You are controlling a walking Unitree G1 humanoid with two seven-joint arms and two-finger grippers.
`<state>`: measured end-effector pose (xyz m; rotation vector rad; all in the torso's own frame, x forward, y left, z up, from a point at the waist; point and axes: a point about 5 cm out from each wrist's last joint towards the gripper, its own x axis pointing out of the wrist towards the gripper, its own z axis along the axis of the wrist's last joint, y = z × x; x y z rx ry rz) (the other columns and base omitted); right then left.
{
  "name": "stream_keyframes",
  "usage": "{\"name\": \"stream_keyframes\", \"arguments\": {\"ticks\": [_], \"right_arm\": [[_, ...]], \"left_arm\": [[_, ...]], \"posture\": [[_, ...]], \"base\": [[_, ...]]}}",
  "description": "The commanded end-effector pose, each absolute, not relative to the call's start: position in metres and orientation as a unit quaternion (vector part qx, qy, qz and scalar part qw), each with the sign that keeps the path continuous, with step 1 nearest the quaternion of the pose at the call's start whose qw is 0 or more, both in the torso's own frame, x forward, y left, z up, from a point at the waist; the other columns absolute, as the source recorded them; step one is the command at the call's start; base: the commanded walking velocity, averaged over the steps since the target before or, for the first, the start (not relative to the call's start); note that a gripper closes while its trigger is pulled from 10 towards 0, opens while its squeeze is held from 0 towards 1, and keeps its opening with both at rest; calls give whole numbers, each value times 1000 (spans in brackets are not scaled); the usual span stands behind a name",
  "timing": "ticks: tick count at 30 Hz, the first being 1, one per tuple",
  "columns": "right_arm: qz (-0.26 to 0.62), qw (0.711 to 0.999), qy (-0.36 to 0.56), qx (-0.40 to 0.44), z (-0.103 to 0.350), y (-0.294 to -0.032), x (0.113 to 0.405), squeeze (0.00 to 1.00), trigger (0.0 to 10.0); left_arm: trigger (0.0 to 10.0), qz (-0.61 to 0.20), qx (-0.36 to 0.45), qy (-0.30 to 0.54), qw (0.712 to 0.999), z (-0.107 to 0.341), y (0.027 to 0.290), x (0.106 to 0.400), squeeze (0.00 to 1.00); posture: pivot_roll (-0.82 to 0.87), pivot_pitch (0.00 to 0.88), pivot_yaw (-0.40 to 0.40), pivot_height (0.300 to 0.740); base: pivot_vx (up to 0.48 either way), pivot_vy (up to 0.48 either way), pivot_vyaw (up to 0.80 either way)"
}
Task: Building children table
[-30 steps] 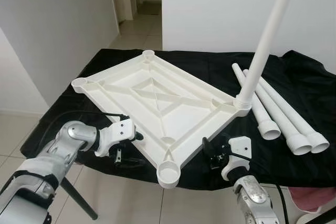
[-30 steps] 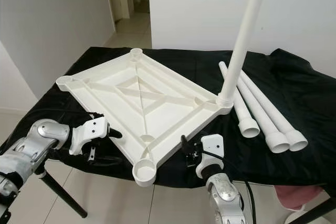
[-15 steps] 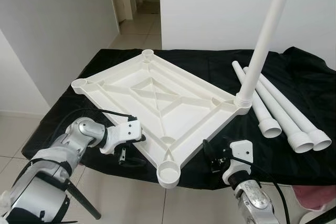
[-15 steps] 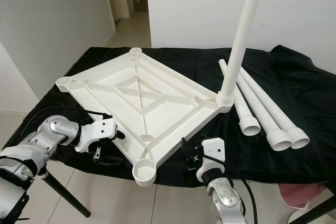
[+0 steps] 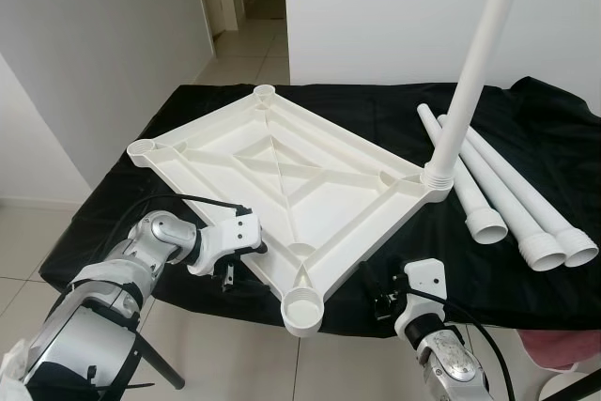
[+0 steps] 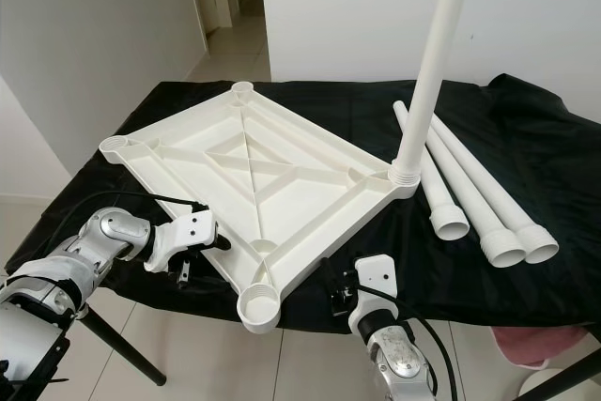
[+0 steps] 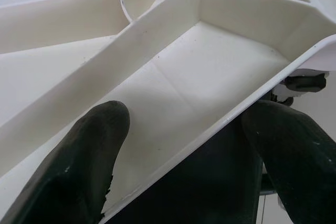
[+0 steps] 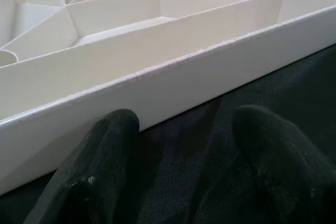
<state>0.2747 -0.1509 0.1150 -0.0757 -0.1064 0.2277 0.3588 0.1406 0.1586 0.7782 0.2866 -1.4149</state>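
Upturned white tabletop (image 5: 282, 185) on black-draped desk (image 5: 526, 138), one leg (image 5: 470, 72) upright in its corner; left gripper (image 5: 235, 249) fingers spread astride its near rim, right gripper (image 8: 184, 145) fingers parted just short of the edge.

Head stereo looks down at tabletop (image 5: 282, 176); wrist cams close on its rim.

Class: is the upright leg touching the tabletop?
Touching. Left eye view shows the upright leg seated in the tabletop's corner socket.
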Motion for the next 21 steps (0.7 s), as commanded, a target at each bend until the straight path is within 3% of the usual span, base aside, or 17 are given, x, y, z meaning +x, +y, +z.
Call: {"name": "stream_keyframes", "arguments": {"ticks": [1, 21], "right_arm": [[115, 992, -44, -34, 111, -148, 272, 0, 10000], [117, 992, -36, -32, 109, -146, 269, 0, 10000]], "left_arm": [[0, -625, 345, 144, 685, 152, 146, 357, 0], [0, -636, 341, 148, 676, 146, 148, 354, 0]], "posture": [[-72, 163, 116, 740], [-60, 180, 116, 740]], "base": [[0, 0, 0], [0, 0, 0]]}}
